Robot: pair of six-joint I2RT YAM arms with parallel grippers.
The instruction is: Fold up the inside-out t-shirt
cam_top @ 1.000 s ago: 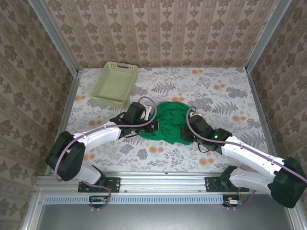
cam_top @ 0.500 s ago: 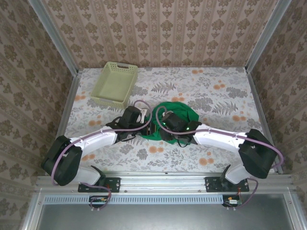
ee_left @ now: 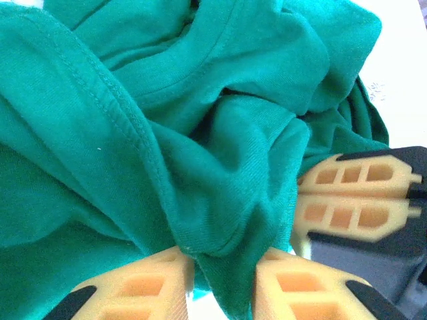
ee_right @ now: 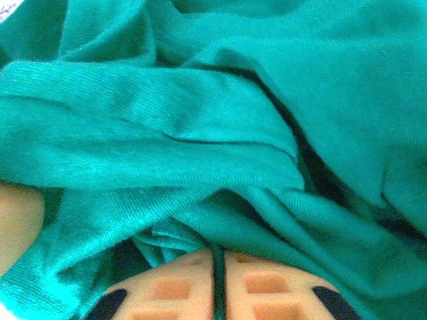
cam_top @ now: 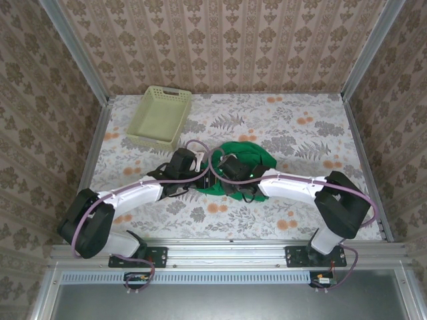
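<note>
**Bench** (cam_top: 300,133): flower-patterned top that carries everything listed below.

**Inside-out t-shirt** (cam_top: 250,155): bright green and crumpled into a heap at the middle of the bench, a little toward the near edge. In the left wrist view the cloth (ee_left: 167,133) shows a stitched collar band (ee_left: 220,60) and raised seams. We judge it light, limp and not at all stiff. It will sag from any single pinch and slide over itself. The stitched edges, hem corners or shoulder seams should give the surest hold for spreading it flat.

**Basket** (cam_top: 160,115): pale lattice plastic, at the far left corner, apart from the shirt.

**Left hand** (cam_top: 207,176): at the heap's left edge. Its fingers (ee_left: 133,290) are closed to a narrow gap on a gathered fold.

**Right hand** (cam_top: 230,181): just beside the left. Its fingers (ee_right: 267,287) are pressed almost together, and a thin fold of the shirt (ee_right: 167,160) appears pinched between them.
</note>
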